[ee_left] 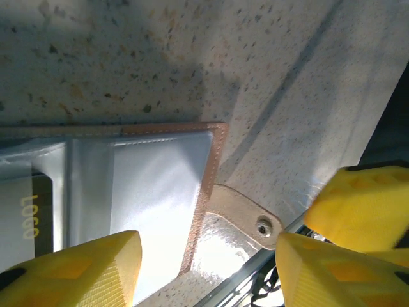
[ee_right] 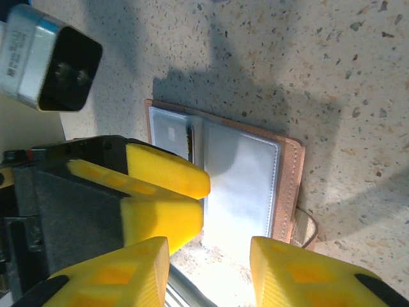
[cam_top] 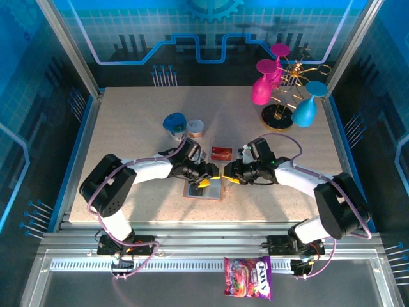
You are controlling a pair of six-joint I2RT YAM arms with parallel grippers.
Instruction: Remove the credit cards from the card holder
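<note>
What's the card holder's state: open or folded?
Open. The card holder lies spread flat, pale inner faces up, snap tab undone.

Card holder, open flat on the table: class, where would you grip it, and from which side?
Probably by the snap strap jutting past the stitched edge of the card holder, coming in from that side. Everything else lies flat on the table, leaving nothing to pinch.

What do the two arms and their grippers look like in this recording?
The left arm and right arm have smooth white links between bulky black joints, with thin purple cables looping alongside. The left gripper and right gripper have dark bodies and blocky bright yellow fingers.
</note>
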